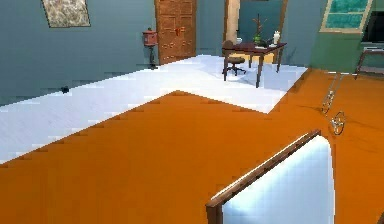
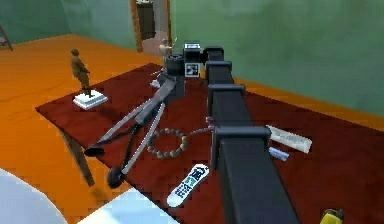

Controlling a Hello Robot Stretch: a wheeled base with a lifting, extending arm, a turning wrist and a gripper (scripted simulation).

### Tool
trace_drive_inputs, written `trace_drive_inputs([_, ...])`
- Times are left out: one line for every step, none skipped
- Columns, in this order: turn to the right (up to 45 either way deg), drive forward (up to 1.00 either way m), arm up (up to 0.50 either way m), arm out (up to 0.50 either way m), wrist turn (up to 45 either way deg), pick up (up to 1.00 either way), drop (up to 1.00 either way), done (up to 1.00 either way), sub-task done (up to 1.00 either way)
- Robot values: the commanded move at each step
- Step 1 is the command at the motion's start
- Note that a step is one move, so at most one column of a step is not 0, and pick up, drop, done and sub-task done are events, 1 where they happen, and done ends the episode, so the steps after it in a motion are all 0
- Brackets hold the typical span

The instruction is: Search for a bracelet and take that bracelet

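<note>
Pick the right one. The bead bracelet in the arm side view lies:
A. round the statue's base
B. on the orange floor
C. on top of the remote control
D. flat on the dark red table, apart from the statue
D: the bracelet lies flat on the table, clear of the statue and of the remote control.

Yellow object [image 2: 331, 215] cut by arm side view's bottom edge; small things [image 1: 276, 38] on far desk [image 1: 264, 50] indistinct
</note>
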Motion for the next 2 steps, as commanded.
trace_drive_inputs([0.0,0.0,0.0,0.0,45.0,0.0,0.0,0.0,0.0])
trace_drive_inputs([0.0,0.0,0.0,0.0,45.0,0.0,0.0,0.0,0.0])
